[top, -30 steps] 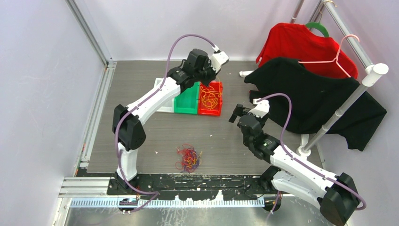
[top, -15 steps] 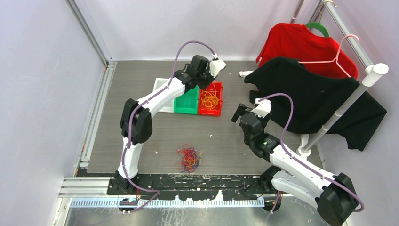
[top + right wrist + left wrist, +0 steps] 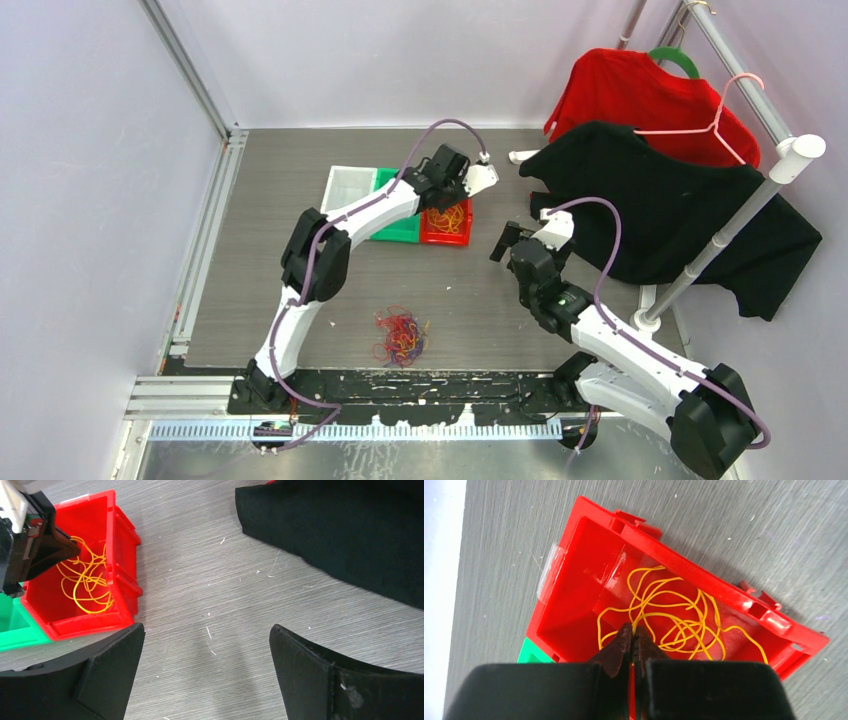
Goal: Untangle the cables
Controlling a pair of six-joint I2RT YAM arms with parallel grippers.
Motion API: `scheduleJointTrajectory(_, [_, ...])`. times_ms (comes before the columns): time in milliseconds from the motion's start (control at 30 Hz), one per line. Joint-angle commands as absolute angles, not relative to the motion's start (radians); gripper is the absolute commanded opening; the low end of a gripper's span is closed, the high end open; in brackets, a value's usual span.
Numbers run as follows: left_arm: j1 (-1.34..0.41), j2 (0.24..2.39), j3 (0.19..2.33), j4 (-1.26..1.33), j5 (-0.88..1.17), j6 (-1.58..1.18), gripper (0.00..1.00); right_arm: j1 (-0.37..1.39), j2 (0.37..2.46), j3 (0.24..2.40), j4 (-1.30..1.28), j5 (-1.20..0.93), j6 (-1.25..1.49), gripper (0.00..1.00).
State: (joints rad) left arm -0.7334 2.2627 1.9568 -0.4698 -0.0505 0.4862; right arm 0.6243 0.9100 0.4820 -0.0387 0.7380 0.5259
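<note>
Sorting: my left jaws, pressed together, hover over yellow cables in the red bin; right jaws gape. Next, I judge, comes releasing one strand into the red bin.

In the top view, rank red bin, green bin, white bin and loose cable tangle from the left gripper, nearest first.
1. Red bin, under the left gripper.
2. Green bin, just left.
3. White bin, farther left.
4. Loose cable tangle, near front edge.
</note>
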Motion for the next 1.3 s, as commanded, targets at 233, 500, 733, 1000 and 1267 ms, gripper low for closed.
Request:
scheduleJointTrajectory(233, [-0.749, 2.272, 2.101, -0.547, -0.145, 0.617, 0.34, 0.62, 0.902, 0.502, 0.0, 0.718, 0.544, 0.99])
scheduleJointTrajectory(500, [-0.746, 2.25, 2.162, -0.69, -0.129, 0.64, 0.55, 0.618, 0.877, 0.534, -0.057, 0.742, 0.55, 0.96])
scheduleJointTrajectory(733, [-0.709, 2.248, 2.237, -0.782, -0.063, 0.651, 0.56, 0.62, 0.855, 0.538, -0.039, 0.636, 0.555, 0.96])
scheduleJointTrajectory(1000, [-0.673, 2.273, 2.244, -0.76, -0.02, 0.581, 0.5, 0.603, 1.072, 0.614, 0.189, 0.258, 0.574, 0.99])
scheduleJointTrajectory(1267, [-0.656, 2.327, 2.27, -0.727, 0.026, 0.541, 0.45, 0.478, 1.362, 0.723, 0.405, -0.007, 0.78, 0.86])
